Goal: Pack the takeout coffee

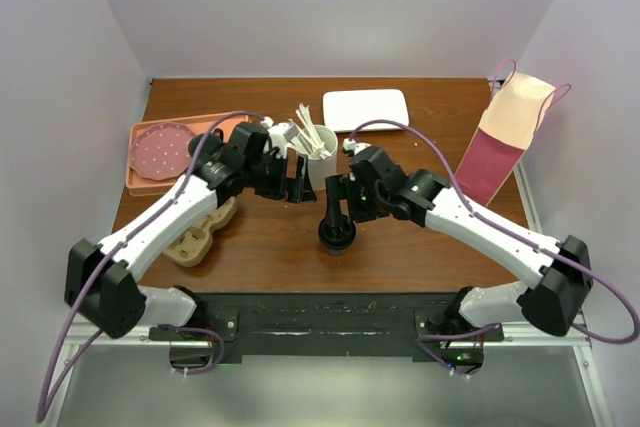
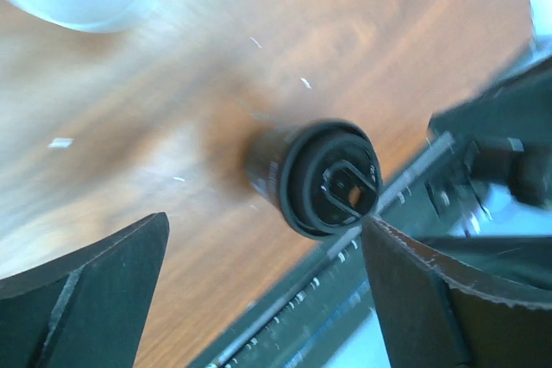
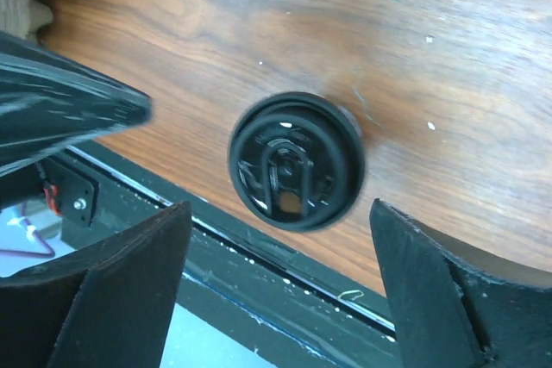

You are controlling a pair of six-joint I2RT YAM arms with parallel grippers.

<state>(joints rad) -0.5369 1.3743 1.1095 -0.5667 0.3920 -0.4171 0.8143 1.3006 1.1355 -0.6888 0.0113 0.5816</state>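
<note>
The small clear plastic cup with black plastic lid stood upright by the wooden table's near edge beneath the right gripper, wide open and empty like the left gripper, so an off-centre closing could have knocked it off.

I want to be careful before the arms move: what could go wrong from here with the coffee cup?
The takeout coffee stands close to the table's near edge. A sideways nudge from the open right gripper above it might push it off. The open left gripper hangs beside the white cup of stirrers and near the right gripper, so it might tip that cup or hit the other arm.
</note>
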